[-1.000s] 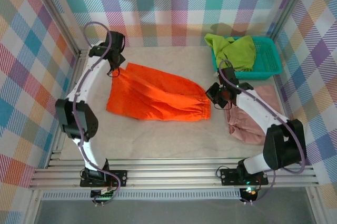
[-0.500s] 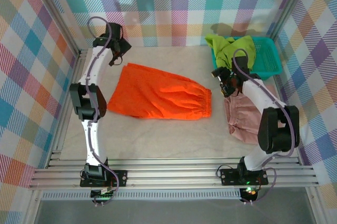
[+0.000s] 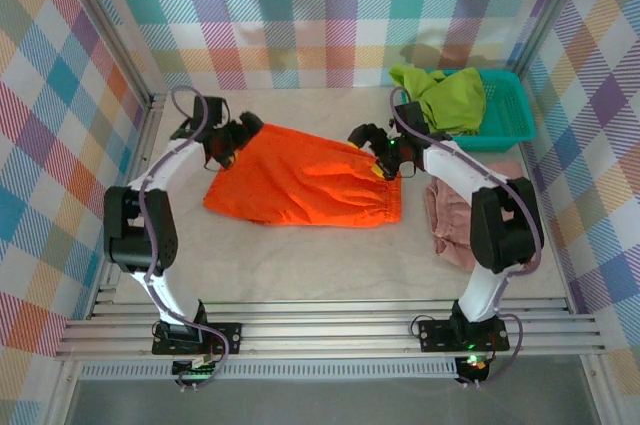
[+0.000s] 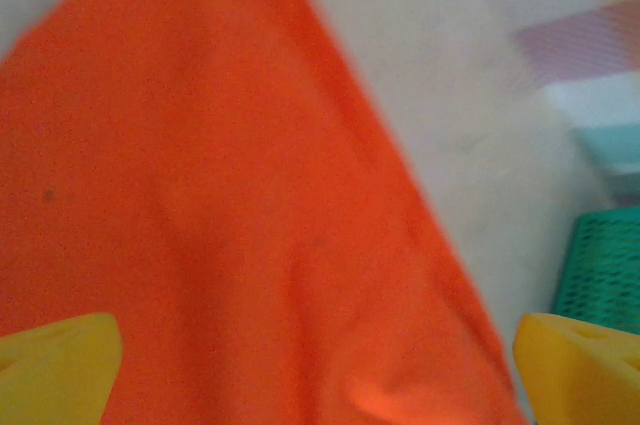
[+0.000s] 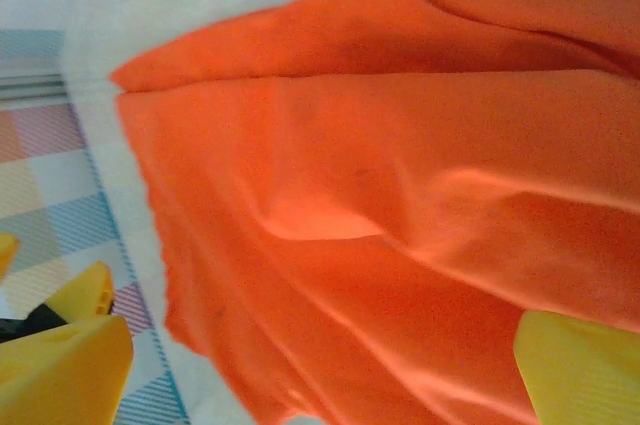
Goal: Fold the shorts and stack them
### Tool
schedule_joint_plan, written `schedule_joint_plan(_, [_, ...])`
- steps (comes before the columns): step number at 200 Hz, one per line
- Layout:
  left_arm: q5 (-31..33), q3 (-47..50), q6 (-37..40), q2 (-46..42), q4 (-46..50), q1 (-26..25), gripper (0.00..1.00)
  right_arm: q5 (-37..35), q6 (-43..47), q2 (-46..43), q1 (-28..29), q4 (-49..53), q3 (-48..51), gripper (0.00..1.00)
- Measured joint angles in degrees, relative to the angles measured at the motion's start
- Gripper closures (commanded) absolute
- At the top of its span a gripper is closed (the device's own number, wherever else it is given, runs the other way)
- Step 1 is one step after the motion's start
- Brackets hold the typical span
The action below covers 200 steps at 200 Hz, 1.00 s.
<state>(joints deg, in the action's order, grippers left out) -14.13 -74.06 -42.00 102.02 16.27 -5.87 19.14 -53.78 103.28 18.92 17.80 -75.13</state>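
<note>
While both of my arms reach in over the orange shorts (image 3: 300, 180), my left gripper (image 3: 235, 137) sits at their far left corner with its jaws spread wide and nothing between them. In the left wrist view its yellow fingertips (image 4: 55, 365) stand at opposite edges of the picture, with flat orange cloth below the gap. My right gripper (image 3: 372, 142) hangs at the far right corner of the same shorts, and it is just as wide and just as empty. In the right wrist view its fingertips (image 5: 580, 370) frame rumpled orange fabric. I cannot tell whether either set of fingers touches the cloth. The orange shorts lie spread on the table (image 3: 300, 255) between my two arms, their gathered edge on the right side. Just beside that edge, to the right, the pink shorts (image 3: 455, 220) lie bunched on the table, partly under my right arm. Beyond the orange shorts and to the right, the green shorts (image 3: 450, 95) are heaped in the teal basket (image 3: 510, 120), spilling over its left rim.
</note>
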Motion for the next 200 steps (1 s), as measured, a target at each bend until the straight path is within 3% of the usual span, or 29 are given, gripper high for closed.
schedule_joint_plan(60, [-1.18,11.96,-0.39,2.6,-8.63,0.0,0.0,-0.76,2.47,5.05,-1.57,0.92,-0.11,0.02])
schedule_joint_plan(101, [0.72,18.64,-0.35,-1.07,-14.1,0.0,0.0,-0.83,2.43,7.56,-3.39,1.55,-0.79,0.02])
schedule_joint_plan(160, [5.64,31.23,-0.17,-12.0,-15.93,-0.04,0.0,2.19,2.51,7.61,-3.52,1.11,0.61,0.02])
schedule_joint_plan(200, [8.98,39.17,-0.2,-23.21,-10.4,-0.04,0.0,6.36,4.44,2.69,-2.47,1.16,6.84,0.01])
